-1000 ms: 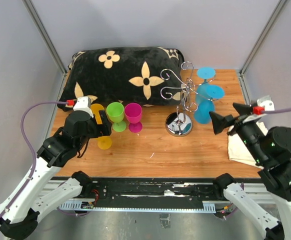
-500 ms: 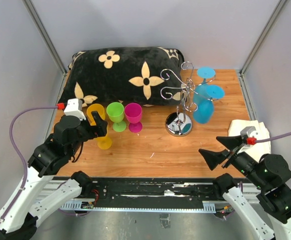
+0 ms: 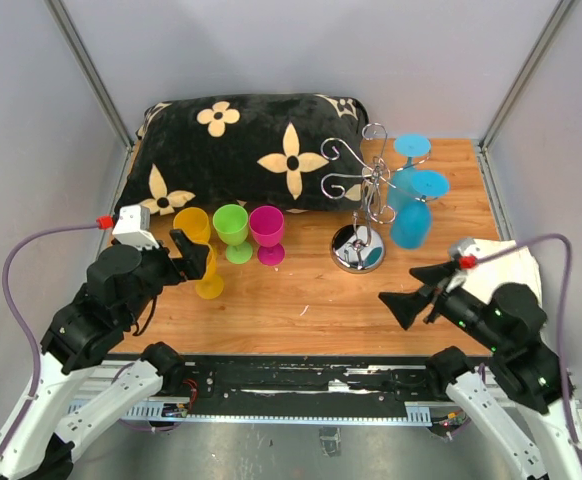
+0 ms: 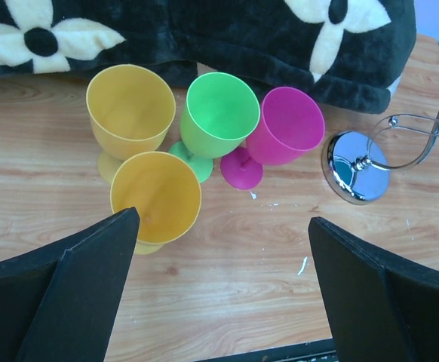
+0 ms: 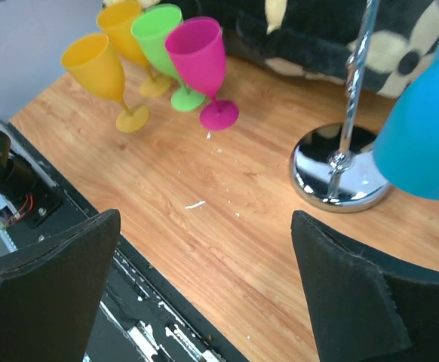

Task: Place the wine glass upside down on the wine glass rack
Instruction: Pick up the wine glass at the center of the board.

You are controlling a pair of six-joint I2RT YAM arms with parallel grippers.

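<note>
The chrome wine glass rack (image 3: 367, 195) stands right of centre on its round mirrored base (image 4: 355, 166). Two blue wine glasses (image 3: 411, 215) hang upside down on its right side, one filling the right of the right wrist view (image 5: 423, 143). Two yellow wine glasses (image 4: 156, 196), a green one (image 4: 222, 113) and a magenta one (image 4: 283, 124) stand upright at the left. My left gripper (image 4: 223, 219) is open and empty, just in front of the near yellow glass. Near the front edge, below the rack, my right gripper (image 5: 204, 217) is open over bare wood.
A black pillow with cream flowers (image 3: 241, 150) lies along the back. A white cloth (image 3: 506, 262) sits at the right edge behind my right arm. A black rail (image 3: 301, 375) runs along the near table edge. Grey walls and frame posts close in the sides.
My right arm has drawn back from beside the hanging blue glass toward the near edge and leftward. The left arm has backed off slightly toward the near left. The glasses have not moved.
</note>
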